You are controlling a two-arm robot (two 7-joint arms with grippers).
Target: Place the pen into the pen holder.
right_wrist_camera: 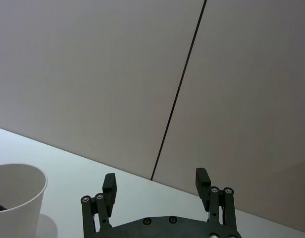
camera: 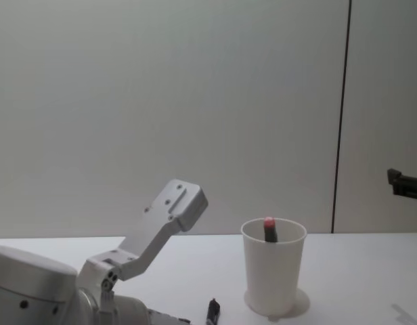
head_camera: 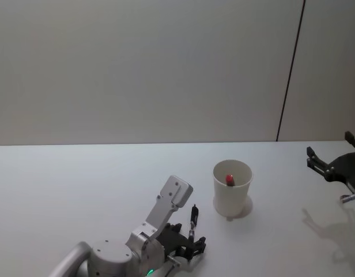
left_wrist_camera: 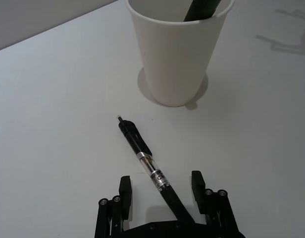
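The left gripper [left_wrist_camera: 161, 179] is staying low at the near part of the white table [left_wrist_camera: 53, 124], with its fingers spread wide. The black pen [left_wrist_camera: 142, 153] is lying between them, touching neither pad and pointing to the left of the pen holder [left_wrist_camera: 175, 59]. The pen holder is standing upright just beyond, with a dark pen [head_camera: 230, 179] leaning inside. Far to the right, the right gripper [right_wrist_camera: 156, 178] is hanging raised, fingers apart.

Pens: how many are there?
2. One black pen lies on the table between the left gripper's fingers; one red-tipped pen stands in the white cup, which may hide more.
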